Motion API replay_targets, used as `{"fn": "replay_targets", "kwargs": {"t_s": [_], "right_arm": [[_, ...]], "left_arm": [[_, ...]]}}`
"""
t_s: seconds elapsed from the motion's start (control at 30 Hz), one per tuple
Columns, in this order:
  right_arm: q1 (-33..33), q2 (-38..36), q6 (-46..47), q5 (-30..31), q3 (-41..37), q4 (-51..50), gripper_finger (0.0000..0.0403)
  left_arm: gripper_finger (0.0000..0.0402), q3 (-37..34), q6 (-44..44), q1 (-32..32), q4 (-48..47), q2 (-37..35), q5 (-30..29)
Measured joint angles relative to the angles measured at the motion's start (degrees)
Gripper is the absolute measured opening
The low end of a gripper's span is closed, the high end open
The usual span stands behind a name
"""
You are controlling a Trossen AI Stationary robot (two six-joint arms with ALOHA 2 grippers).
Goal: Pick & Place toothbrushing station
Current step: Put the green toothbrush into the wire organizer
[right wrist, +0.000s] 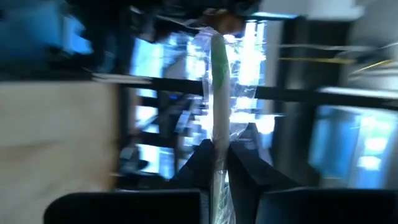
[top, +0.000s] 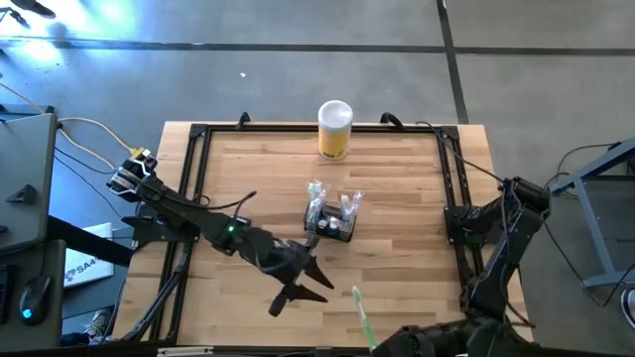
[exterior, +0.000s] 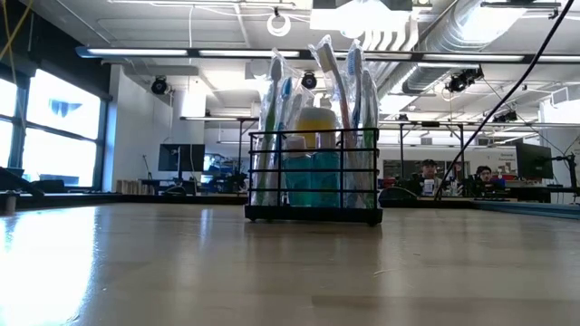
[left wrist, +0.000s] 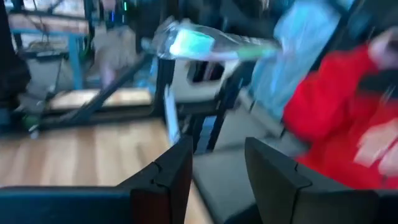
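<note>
The toothbrushing station [top: 330, 220], a small black wire-mesh caddy [exterior: 313, 181], stands on its base mid-table with several wrapped toothbrushes upright in it. My right gripper [top: 377, 343] is at the table's near edge, shut on a green-and-white toothbrush in a clear wrapper [top: 362, 315]. That toothbrush [left wrist: 205, 43] also shows in the left wrist view. My left gripper [top: 298, 297] hovers open, near and left of the caddy, with nothing between its fingers [left wrist: 177, 168]. My right gripper pinches the wrapped toothbrush's handle [right wrist: 217, 134] between its two fingers, over the clear wrapper. The brush runs on ahead of the fingers, roughly along them, toward the caddy. It is held in the air, clear of the table.
A yellow cylinder with a white lid [top: 335, 129] stands at the table's far edge behind the caddy. A black frame [top: 198, 178] runs round the tabletop. Bare wood lies left and right of the caddy. A person in red [left wrist: 336, 106] is beyond the table.
</note>
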Motion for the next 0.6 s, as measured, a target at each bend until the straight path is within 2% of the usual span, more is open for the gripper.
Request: {"fn": "replay_targets", "kwargs": {"t_s": [0.13,0.23,0.37,0.6], "right_arm": [[-1.18,-0.02,-13.62,-0.11,0.02,9.99,0.0017],[-3.22,-0.11,-19.31,-0.19,0.04,13.91,0.0018],[-6.84,-0.09,-20.39,-2.22,0.04,13.96,0.002],[-11.34,-0.09,-17.06,-2.51,0.04,13.02,0.0018]], "left_arm": [[0.0141,0.0,-8.42,0.87,7.37,0.0,0.23],[0.0141,0.0,-13.77,2.11,11.19,0.0,0.23],[0.0141,0.0,-17.66,3.82,13.17,-0.01,0.11],[0.0141,0.0,-19.05,5.73,13.94,-0.02,0.09]]}}
